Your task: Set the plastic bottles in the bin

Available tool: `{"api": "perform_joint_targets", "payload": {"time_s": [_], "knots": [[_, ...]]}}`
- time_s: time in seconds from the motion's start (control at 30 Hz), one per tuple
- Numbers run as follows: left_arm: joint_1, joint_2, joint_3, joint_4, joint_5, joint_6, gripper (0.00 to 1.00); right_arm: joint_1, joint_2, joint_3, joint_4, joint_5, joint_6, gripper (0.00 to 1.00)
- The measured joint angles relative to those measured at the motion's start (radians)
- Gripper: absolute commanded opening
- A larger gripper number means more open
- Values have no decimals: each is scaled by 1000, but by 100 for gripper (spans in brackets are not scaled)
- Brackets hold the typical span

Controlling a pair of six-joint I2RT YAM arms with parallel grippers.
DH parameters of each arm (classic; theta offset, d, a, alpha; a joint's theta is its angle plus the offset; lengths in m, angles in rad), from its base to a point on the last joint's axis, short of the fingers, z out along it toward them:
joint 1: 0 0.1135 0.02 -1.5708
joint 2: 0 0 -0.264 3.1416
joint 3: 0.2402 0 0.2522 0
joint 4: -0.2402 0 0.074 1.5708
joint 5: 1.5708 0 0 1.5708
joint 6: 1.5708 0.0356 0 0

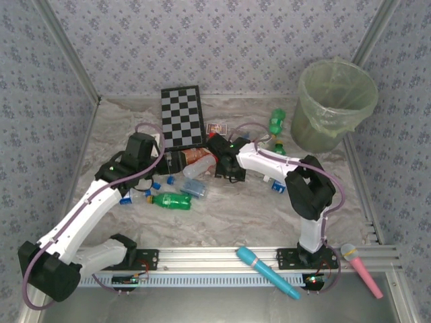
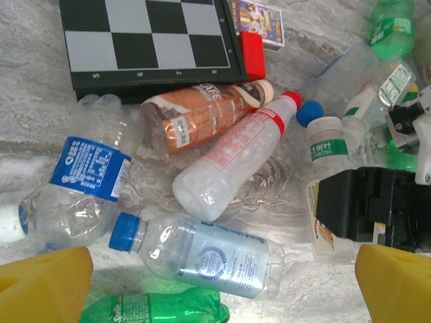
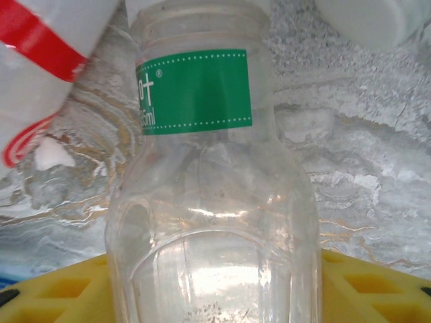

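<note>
- The left arm (image 1: 81, 219) stretches forward from the near-left base. The left gripper (image 2: 219, 293) hangs over the bottle pile, its yellow fingers (image 2: 44, 286) spread wide and holding nothing.
- The right arm (image 1: 308, 192) bends at the elbow and reaches leftward. The right gripper (image 3: 215, 296) is closing around a clear green-banded bottle (image 3: 209, 202) at the pile's right side.
- Two microphone-like sticks lie on the near rail (image 1: 202, 259): one blue stick (image 1: 266, 271) and one pink stick (image 1: 361, 269).
- The plastic bottles lie mid-table. The left wrist view shows two blue-capped clear bottles (image 2: 209, 259), one red-capped bottle (image 2: 232, 161), one brownish-orange bottle (image 2: 199, 114) and two green bottles (image 2: 151, 311).
- One chessboard (image 1: 182, 116) lies beyond the pile, with one red block (image 2: 251, 55) touching its edge.
- The bin (image 1: 335, 104) stands upright in the far-right corner, well apart from the pile.
- The tabletop (image 1: 236, 215) is marbled grey, and the walls (image 1: 222, 40) are papered with a floral pattern.
</note>
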State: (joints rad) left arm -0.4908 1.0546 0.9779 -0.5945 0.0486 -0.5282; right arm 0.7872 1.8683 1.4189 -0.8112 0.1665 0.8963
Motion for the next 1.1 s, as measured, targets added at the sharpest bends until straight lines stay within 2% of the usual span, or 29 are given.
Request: {"api": "perform_joint_targets", "payload": {"time_s": [0.27, 0.43, 0.8, 1.1], "knots": [[0, 61, 117, 23, 14, 28, 100, -3, -169, 60, -38, 108, -79, 59], [0, 98, 163, 49, 34, 42, 100, -59, -259, 111, -46, 166, -154, 58], [0, 159, 296, 128, 114, 83, 100, -350, -409, 209, -45, 214, -345, 56], [-17, 170, 298, 145, 148, 84, 100, -606, -426, 365, -20, 184, -480, 56]]}}
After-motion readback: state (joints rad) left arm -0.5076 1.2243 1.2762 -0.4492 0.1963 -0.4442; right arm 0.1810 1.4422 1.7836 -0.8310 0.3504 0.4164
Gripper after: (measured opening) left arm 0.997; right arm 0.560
